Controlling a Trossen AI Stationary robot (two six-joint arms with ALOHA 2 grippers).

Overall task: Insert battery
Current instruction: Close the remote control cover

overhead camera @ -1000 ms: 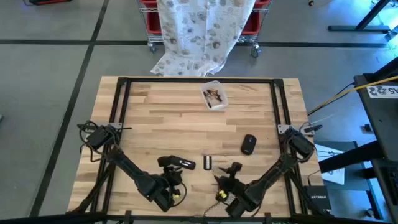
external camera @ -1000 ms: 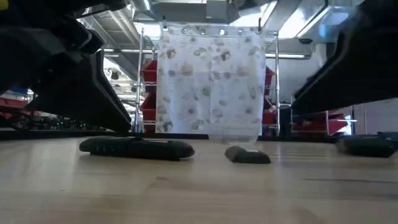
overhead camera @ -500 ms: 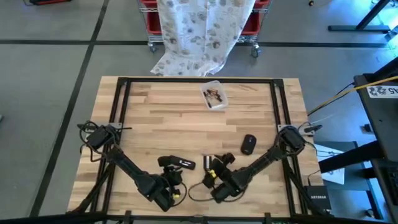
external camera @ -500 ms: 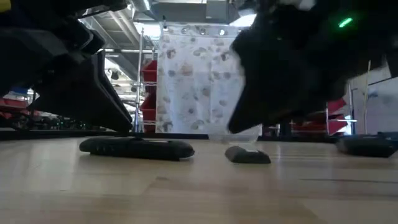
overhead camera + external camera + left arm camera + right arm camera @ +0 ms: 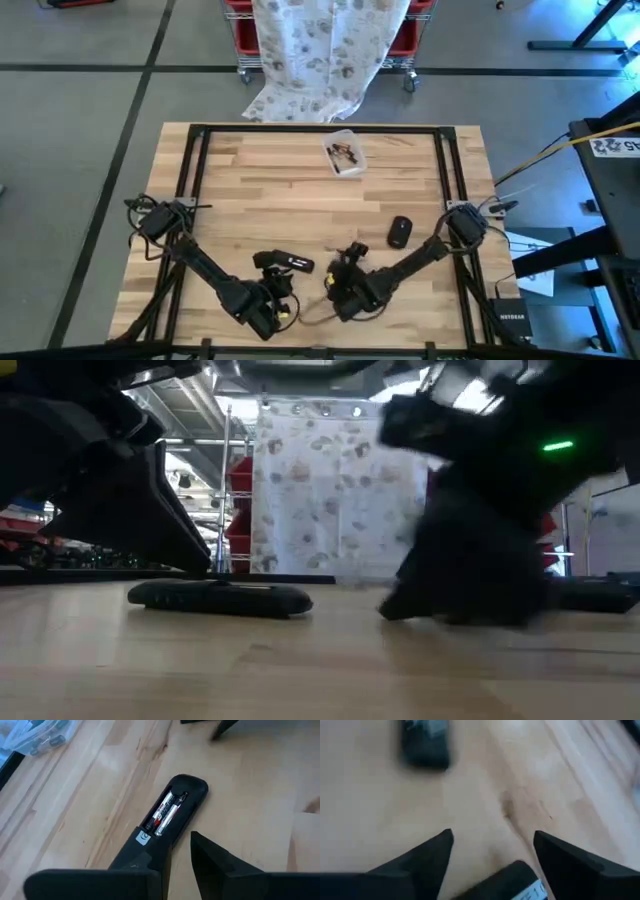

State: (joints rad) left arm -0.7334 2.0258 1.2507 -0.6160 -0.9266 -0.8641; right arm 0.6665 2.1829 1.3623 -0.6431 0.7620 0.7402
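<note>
A black remote [image 5: 285,263] lies back-up on the table, its battery bay open with two batteries [image 5: 167,812] in it. My left gripper [image 5: 177,845] stands open at the remote's near end, one finger [image 5: 150,862] over that end. My right gripper [image 5: 343,262] is open and low over the table just right of the remote. Between its fingers lies a dark flat piece with a white label [image 5: 517,880], apparently the battery cover. In the low view the right gripper [image 5: 460,580] hides that piece. My left gripper has one finger over the remote's near end [image 5: 145,847]; I cannot tell whether it touches. My right gripper stands astride the dark labelled piece, and touch cannot be told there either.
A black mouse [image 5: 399,232] lies right of my right gripper. A clear tub [image 5: 345,155] with small parts stands at the far middle of the table. A patterned cloth [image 5: 320,50] hangs beyond the far edge. Bare wood lies on the left and far sides.
My right gripper has swung from the near right a short way left and come down beside the remote, over the spot where the small dark cover lay. It now hides that cover in the low view. The remote has not moved.
</note>
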